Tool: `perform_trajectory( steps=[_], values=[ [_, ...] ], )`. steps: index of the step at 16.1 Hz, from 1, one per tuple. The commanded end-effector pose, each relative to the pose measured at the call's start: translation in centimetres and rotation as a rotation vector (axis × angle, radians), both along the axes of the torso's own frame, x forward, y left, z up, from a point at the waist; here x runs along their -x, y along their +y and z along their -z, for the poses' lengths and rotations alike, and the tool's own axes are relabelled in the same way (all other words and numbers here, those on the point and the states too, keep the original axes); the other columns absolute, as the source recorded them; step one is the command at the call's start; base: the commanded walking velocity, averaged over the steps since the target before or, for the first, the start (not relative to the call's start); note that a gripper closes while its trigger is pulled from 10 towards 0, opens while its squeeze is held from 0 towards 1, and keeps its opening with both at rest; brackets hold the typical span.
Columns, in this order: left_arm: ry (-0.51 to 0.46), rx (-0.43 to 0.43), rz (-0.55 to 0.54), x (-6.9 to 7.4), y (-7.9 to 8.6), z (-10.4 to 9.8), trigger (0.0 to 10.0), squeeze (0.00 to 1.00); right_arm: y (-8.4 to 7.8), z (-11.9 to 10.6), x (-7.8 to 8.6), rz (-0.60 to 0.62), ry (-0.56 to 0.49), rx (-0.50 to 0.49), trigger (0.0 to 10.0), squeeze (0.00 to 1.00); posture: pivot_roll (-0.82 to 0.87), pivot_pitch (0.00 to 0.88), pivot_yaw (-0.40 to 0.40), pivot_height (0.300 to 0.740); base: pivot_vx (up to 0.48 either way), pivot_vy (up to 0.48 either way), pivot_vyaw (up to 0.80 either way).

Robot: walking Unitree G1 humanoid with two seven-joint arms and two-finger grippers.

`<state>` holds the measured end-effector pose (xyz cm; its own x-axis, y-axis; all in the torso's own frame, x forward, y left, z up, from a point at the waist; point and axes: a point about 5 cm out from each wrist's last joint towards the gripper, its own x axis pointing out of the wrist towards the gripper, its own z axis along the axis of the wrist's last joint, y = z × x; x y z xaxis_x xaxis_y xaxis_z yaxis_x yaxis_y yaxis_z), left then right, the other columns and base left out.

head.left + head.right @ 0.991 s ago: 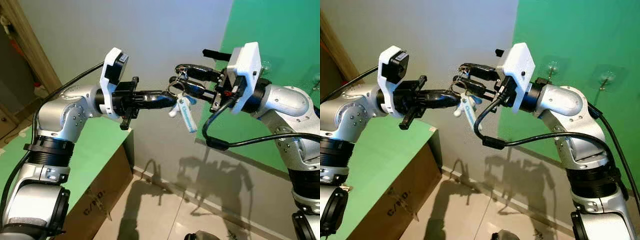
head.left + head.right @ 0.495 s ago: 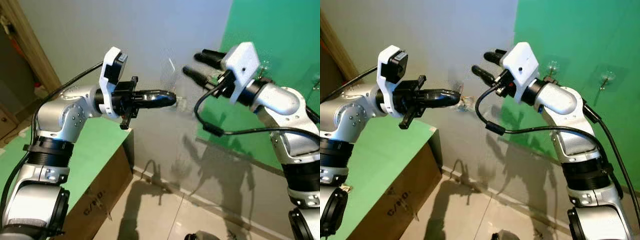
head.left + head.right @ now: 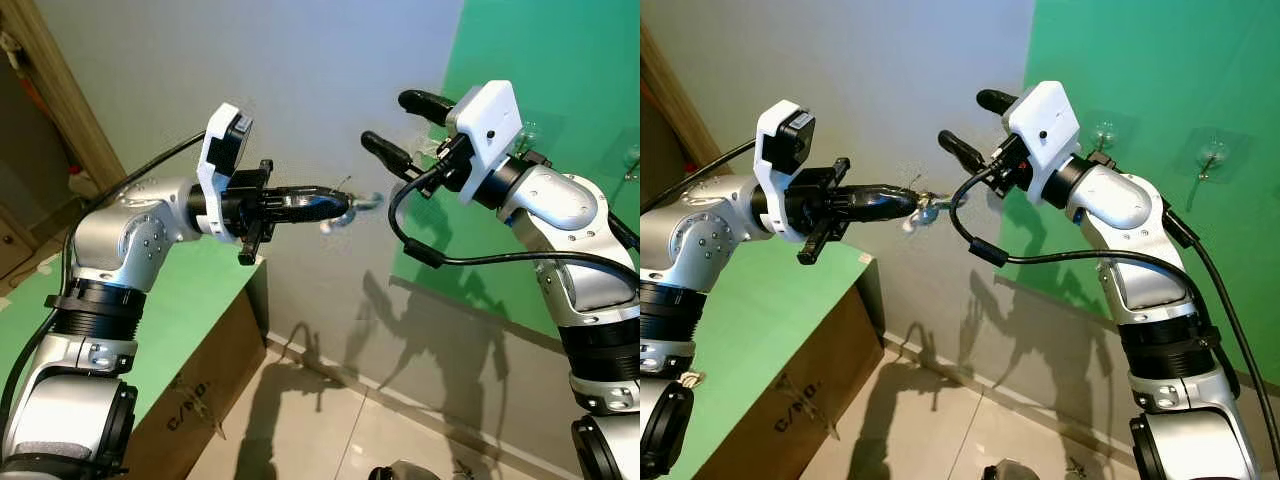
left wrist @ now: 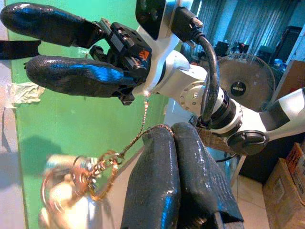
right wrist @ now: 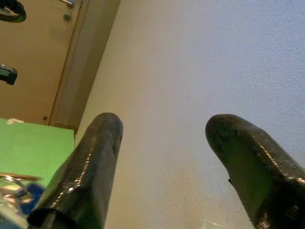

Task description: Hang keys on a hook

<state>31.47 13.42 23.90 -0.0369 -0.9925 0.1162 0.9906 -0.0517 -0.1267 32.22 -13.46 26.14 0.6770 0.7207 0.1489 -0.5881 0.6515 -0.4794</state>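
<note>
While both silver arms are raised in front of a pale grey wall (image 3: 300,90), the left gripper (image 3: 340,203) reaches towards the middle with its two long black fingers (image 4: 181,176) pressed together — clamped on a thin golden chain (image 4: 143,131). From that chain dangles the blurred bunch of keys on copper-coloured rings (image 4: 76,179), hanging just off the fingertips and showing as a pale smear (image 3: 923,212) in the head views (too blurred to tell single keys apart).

The right gripper (image 3: 400,125) is just beside the keys and above them, not touching; its two black fingers (image 5: 81,176) stand wide apart with nothing between them, pointing towards the left arm. A black cable (image 3: 440,255) loops below its white wrist housing (image 3: 490,125).

Behind the right arm a bright green panel (image 3: 1160,60) covers the wall, and two clear suction-cup hooks (image 3: 1212,155) sit on it — one near the arm's wrist (image 3: 1103,133), the other further to the right. The keys are well apart from both.

Lower left, a brown cardboard box (image 3: 200,400) stands under a green-topped worktop (image 3: 185,300), on a glossy beige tiled floor (image 3: 320,430) that carries the arms' shadows.
</note>
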Motion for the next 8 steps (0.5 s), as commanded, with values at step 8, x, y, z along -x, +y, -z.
perform_trajectory(
  steps=[8],
  values=[
    [-0.082, 0.027, -0.349, -2.0, -2.0, -0.9, 0.0, 0.00, -2.2, 7.7, -0.2, 0.322, 0.204, -0.069, 10.0, 0.00, -0.13, 0.000, 0.042, 0.722, 0.000, 0.000, 0.00]
  ],
)
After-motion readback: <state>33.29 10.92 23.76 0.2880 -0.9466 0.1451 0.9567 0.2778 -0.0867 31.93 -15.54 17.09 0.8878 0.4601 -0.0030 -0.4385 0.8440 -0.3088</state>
